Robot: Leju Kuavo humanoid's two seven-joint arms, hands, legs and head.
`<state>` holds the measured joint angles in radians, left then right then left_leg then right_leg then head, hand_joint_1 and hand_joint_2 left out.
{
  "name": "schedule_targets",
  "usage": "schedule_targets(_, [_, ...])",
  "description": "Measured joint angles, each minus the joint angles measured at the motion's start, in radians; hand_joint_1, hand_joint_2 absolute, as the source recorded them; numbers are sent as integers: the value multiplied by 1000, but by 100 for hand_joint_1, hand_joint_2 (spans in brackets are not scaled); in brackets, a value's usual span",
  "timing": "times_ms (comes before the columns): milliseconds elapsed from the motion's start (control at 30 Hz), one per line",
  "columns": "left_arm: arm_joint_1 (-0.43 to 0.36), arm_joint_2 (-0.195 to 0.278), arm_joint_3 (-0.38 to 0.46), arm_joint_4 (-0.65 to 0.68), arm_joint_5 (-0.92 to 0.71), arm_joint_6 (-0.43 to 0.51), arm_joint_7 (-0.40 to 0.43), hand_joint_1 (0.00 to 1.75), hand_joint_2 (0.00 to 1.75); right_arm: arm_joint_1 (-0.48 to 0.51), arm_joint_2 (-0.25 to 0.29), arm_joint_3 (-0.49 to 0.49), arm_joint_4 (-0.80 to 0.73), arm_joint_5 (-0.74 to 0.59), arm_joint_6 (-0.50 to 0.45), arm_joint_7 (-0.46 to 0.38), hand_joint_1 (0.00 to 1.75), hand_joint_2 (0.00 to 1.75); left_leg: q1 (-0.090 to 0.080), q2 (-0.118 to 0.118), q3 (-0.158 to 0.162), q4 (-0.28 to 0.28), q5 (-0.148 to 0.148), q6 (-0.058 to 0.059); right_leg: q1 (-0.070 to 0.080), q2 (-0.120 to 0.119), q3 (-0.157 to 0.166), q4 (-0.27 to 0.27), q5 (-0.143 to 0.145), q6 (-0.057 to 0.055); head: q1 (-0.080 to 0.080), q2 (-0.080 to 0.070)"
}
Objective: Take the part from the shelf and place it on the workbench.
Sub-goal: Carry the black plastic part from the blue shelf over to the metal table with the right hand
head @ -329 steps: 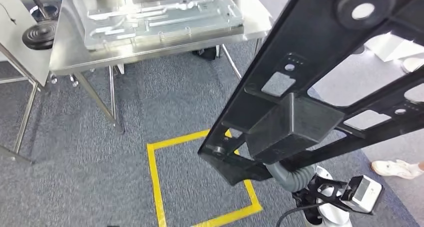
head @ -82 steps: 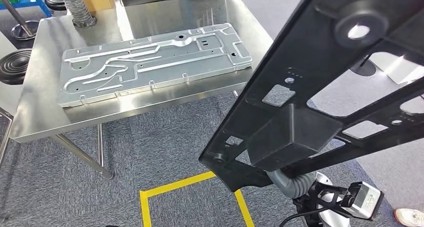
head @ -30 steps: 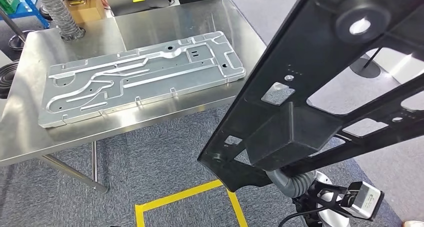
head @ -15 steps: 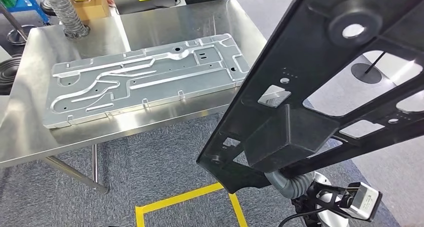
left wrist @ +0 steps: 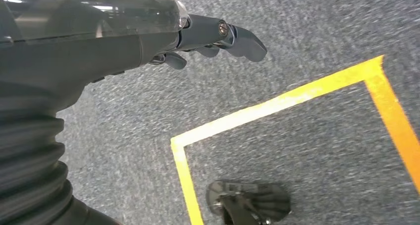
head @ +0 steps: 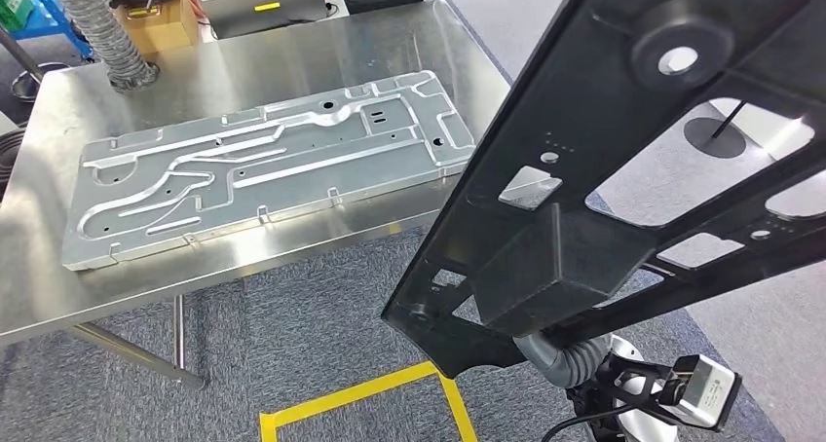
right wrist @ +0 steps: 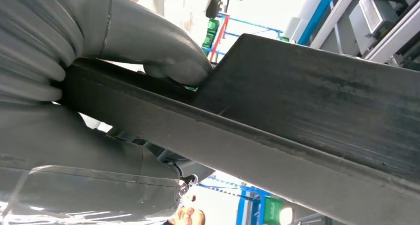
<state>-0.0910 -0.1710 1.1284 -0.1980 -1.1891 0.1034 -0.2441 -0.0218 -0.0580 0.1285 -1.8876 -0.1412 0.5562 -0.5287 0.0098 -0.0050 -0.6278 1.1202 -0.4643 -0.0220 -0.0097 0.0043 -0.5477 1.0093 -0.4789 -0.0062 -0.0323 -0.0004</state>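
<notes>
The black part (head: 623, 199) is off the shelf, clamped by the right hand (right wrist: 99, 86), its fingers wrapped round one bar, beside the bench (head: 292, 43). Setting it down near the metal plate (head: 263, 165) remains. The left hand (left wrist: 198, 36) hangs empty, fingers loosely apart.

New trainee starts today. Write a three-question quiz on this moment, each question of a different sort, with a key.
1. True or false: the black part already rests on the workbench.
2. Which hand grips the black part? A) left hand B) right hand C) both
3. Fill in: the yellow tape outline lies on the ______.

Key:
1. False. It is held in the air beside the workbench, where a metal plate lies.
2. B. The right hand clasps the part's edge; the left hand hangs over the carpet holding nothing.
3. carpet
</notes>
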Motion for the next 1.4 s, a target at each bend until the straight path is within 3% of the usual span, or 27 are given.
schedule_targets(67, [-2, 0, 1, 0, 0, 0, 0, 0, 175, -1, 1, 0, 0, 2, 0, 0, 173, 175, -3, -1, 36, -85, 25, 11, 3, 1, 3, 2, -7, 9, 0, 0])
schedule_targets(167, [-2, 0, 3, 0, -1, 0, 0, 0, 175, -2, 2, 0, 0, 3, 0, 1, 173, 175, -4, -2, 43, -103, 19, 26, 3, 1, 3, 2, -11, 25, 0, 0])
schedule_targets(233, [-2, 0, 4, 0, -1, 0, 1, 0, 175, -7, 2, 0, 0, 4, 0, 2, 173, 175, 0, -1, 50, -113, 21, 37, 1, 0, -11, 40, -36, 35, 0, 0])
schedule_targets(333, [-4, 0, 4, 0, -2, -1, 2, 0, 175, -12, 2, 0, 0, 4, -1, 5, 173, 175, 0, 0, 56, -116, 18, 46, -3, -1, -112, 227, -114, 44, 0, 0])
schedule_targets(367, [-4, -1, 4, 0, -2, -1, 4, 0, 175, -13, 2, 0, 1, 3, -1, 8, 173, 175, 0, -1, 58, -115, 16, 47, -3, -1, -142, 274, -121, 46, 0, 0])
schedule_targets(400, [-3, -1, 4, 0, -3, -1, 6, 0, 175, -14, 2, 0, 1, 3, -1, 11, 173, 175, -1, -1, 60, -115, 13, 47, -4, -1, -155, 284, -109, 46, 0, 0])
schedule_targets(433, [-3, -1, 4, 0, -3, -1, 7, 0, 175, -18, 2, 0, 2, 2, -1, 15, 173, 175, -1, -2, 64, -115, 10, 47, -4, -1, -147, 253, -76, 44, 0, 0])
schedule_targets(500, [-3, -2, 4, 0, -3, -1, 10, 0, 175, -27, 2, 0, 2, -1, -1, 20, 173, 175, -1, -3, 74, -115, 3, 43, -2, -2, -91, 117, 5, 35, 0, 0])
schedule_targets(533, [-4, -2, 4, 0, -3, -1, 10, 0, 175, -32, 2, 0, 3, -2, -1, 21, 173, 175, -3, -4, 77, -113, -1, 39, 1, -2, -66, 56, 30, 30, 0, 0])
schedule_targets(567, [-4, -3, 5, 0, -3, -1, 10, 0, 175, -35, 2, 0, 3, -2, -1, 21, 173, 175, -4, -4, 77, -112, -4, 35, 4, -2, -52, 20, 39, 25, 0, 0])
schedule_targets(633, [-4, -4, 5, 0, -3, -1, 11, 0, 175, -39, 2, 0, 3, -3, -1, 22, 173, 175, -6, -3, 77, -113, -8, 24, 9, -1, -49, 5, 34, 17, 0, 0])
schedule_targets(733, [-5, -4, 5, 0, -3, -1, 13, 0, 175, -42, 4, 0, 3, -3, 0, 22, 173, 175, -5, -1, 69, -82, -33, 9, 1, -1, -37, -7, 34, 2, 0, 0])
schedule_targets(833, [-5, -4, 5, 0, -3, 0, 13, 0, 175, -44, 7, 0, 5, -4, 1, 23, 173, 175, -1, -1, -16, 92, -109, -1, 0, -4, -26, -10, 28, -9, 0, 0])
schedule_targets(867, [-4, -4, 5, 0, -3, 0, 14, 0, 175, -44, 7, 0, 6, -5, 1, 23, 173, 175, 0, -1, -47, 144, -121, -3, 0, -4, -23, -10, 26, -10, 0, 0])
schedule_targets(900, [-3, -4, 5, 0, -2, 0, 14, 0, 175, -44, 7, 0, 8, -6, 1, 24, 173, 175, 1, -1, -64, 165, -114, -5, 0, -3, -20, -9, 23, -10, 0, 0])
schedule_targets(933, [-3, -4, 5, 0, -2, 0, 14, 0, 175, -44, 7, 0, 10, -7, 1, 24, 173, 175, 2, -1, -63, 148, -89, -5, 1, -3, -16, -9, 20, -9, 0, 0])
schedule_targets(1000, [-3, -4, 5, 0, -1, 1, 15, 0, 175, -45, 7, 0, 11, -9, 1, 26, 173, 175, 2, 0, -16, 26, -11, -1, 0, -2, -5, -8, 11, -4, 0, 0])
schedule_targets(1067, [-4, -3, 5, 0, -1, 1, 15, 0, 175, -47, 8, 0, 12, -10, 2, 26, 173, 175, -1, -1, 30, -79, 27, 9, 4, -1, 0, -5, 4, 5, 0, 0])
schedule_targets(1167, [-3, -3, 5, 0, -1, 2, 14, 0, 175, -48, 8, 0, 12, -11, 2, 27, 173, 175, -3, -2, 41, -105, 24, 25, 6, 0, -1, -5, 1, 21, 0, 0])
schedule_targets(1233, [-3, -3, 6, 0, -1, 3, 13, 0, 175, -48, 8, 0, 12, -11, 1, 27, 173, 175, -1, -2, 47, -113, 25, 37, 4, -1, -9, 18, -16, 31, 0, 0])
schedule_targets(1267, [-4, -3, 6, 0, -2, 3, 12, 0, 175, -47, 8, 0, 12, -11, 1, 26, 173, 175, 1, -1, 50, -117, 26, 42, 2, -1, -27, 58, -38, 36, 0, 0])
schedule_targets(1333, [-4, -3, 6, 0, -3, 3, 9, 0, 175, -43, 8, 0, 12, -10, 1, 25, 173, 175, 0, 0, 52, -118, 23, 49, -1, -2, -95, 188, -95, 42, 0, 0])
schedule_targets(1367, [-4, -3, 6, 0, -4, 3, 8, 0, 175, -40, 8, 0, 13, -10, 1, 24, 173, 175, -1, 0, 52, -117, 22, 50, -2, -2, -130, 248, -114, 43, 0, 0])
schedule_targets(1400, [-4, -3, 6, 0, -4, 3, 7, 0, 175, -38, 8, 0, 14, -10, 1, 24, 173, 175, -2, -1, 53, -117, 20, 51, -3, -2, -152, 280, -114, 44, 0, 0])
